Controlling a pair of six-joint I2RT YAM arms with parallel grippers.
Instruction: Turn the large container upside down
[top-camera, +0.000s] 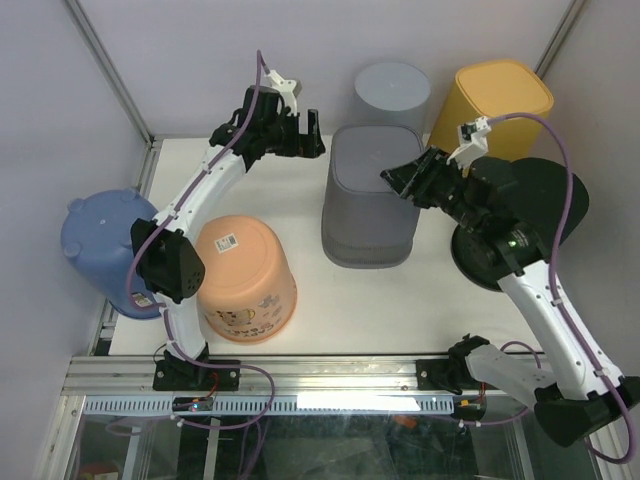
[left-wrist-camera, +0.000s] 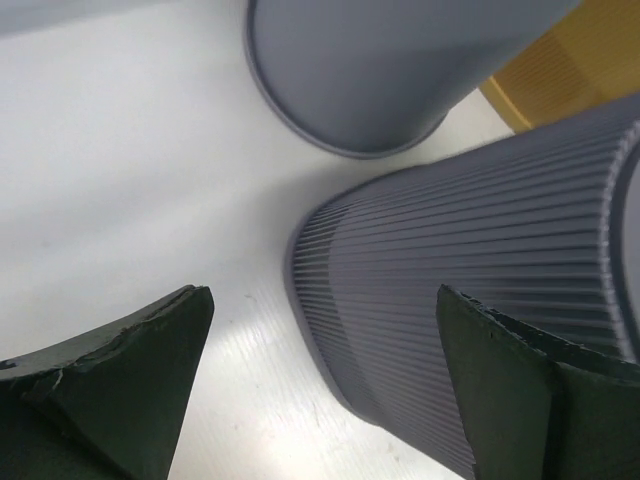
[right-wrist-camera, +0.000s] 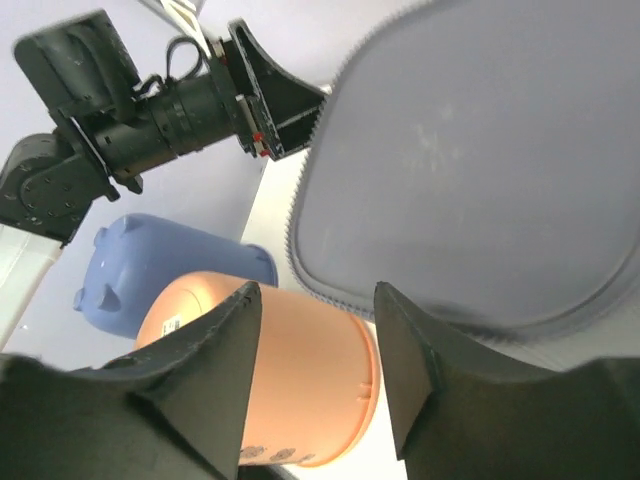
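Observation:
The large container (top-camera: 370, 195) is a grey ribbed bin standing in the middle of the table with its flat base facing up. Its ribbed wall (left-wrist-camera: 480, 260) fills the right of the left wrist view, and its base (right-wrist-camera: 470, 150) fills the upper right of the right wrist view. My left gripper (top-camera: 312, 135) is open beside the bin's far left corner, and nothing lies between its fingers (left-wrist-camera: 322, 300). My right gripper (top-camera: 395, 180) hovers at the bin's front right edge. Its jaws stand apart with nothing between them (right-wrist-camera: 315, 292).
A smaller grey bin (top-camera: 392, 92) and a yellow bin (top-camera: 492, 105) stand behind the large one. An orange bucket (top-camera: 245, 280) lies bottom up at the front left. A blue pig-shaped container (top-camera: 105, 245) sits off the left edge, and a black round object (top-camera: 520, 215) lies under the right arm.

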